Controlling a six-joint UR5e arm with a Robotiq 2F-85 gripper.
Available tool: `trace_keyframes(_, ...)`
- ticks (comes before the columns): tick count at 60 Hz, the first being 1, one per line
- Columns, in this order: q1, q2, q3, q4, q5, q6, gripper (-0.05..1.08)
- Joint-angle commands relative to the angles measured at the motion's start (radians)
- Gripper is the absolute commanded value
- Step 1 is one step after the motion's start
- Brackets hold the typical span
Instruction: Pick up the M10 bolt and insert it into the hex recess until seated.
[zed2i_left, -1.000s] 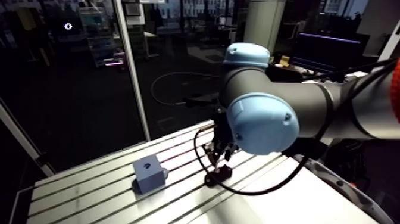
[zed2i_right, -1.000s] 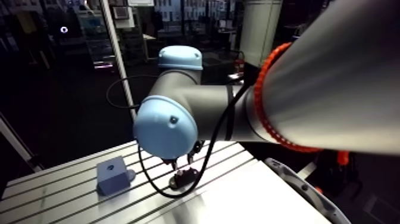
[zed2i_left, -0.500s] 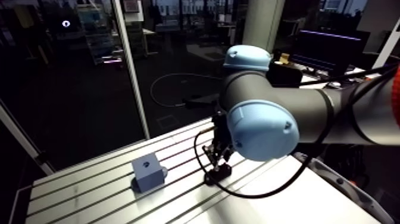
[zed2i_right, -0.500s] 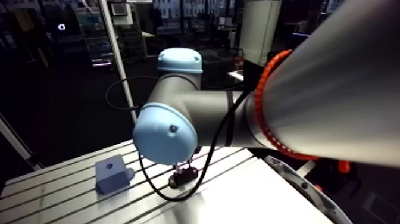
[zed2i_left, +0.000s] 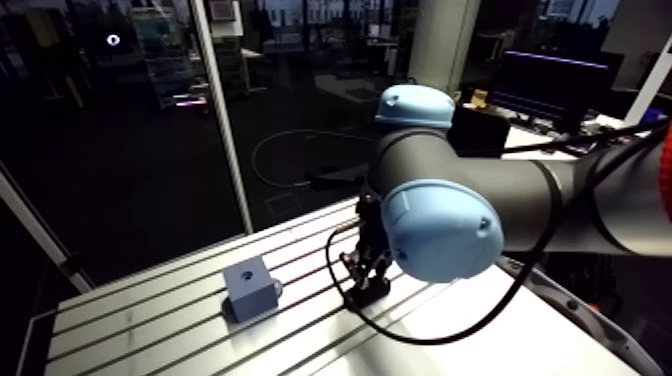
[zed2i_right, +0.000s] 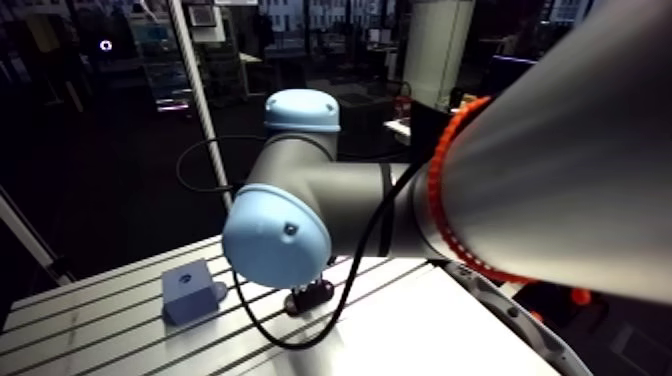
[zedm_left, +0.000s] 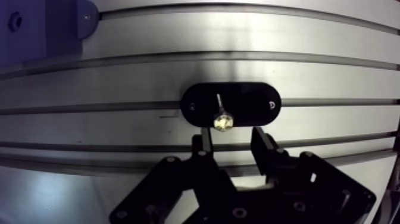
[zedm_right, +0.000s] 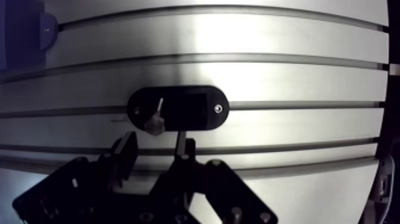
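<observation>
In the wrist view, the M10 bolt (zedm_left: 222, 121) stands in a black oval holder (zedm_left: 250, 104) on the slotted table (zedm_left: 238, 36), its bright hex head facing up. My gripper (zedm_left: 232, 142) is open. Its two fingertips sit just short of the bolt head, which lines up with the gap between them and touches neither finger. The blue block (zedm_left: 41, 30) with the recess lies farther ahead and off to one side. In the arm view, the gripper (zed2i_left: 365, 282) hangs low over the holder, and the blue block (zed2i_left: 250, 288) sits to its left with a small dark hole on top.
The holder spans one table slot (zedm_left: 89, 108), and parallel slots run across the aluminium top. A glass partition with a white post (zed2i_left: 222, 130) rises behind the table's far edge. Bare table lies between the holder and the blue block.
The gripper has come down closer to the black holder and bolt. The arm view has not shifted with the arm. The blue block has not moved.
</observation>
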Motion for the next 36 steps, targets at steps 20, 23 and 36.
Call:
trace_keyframes(20,0.037,0.000,0.004,-0.038,0.000,-0.039,0.53)
trace_keyframes(23,0.037,0.001,0.004,-0.045,0.000,-0.040,0.53)
trace_keyframes(36,0.035,0.001,0.002,-0.049,0.000,-0.043,0.52)
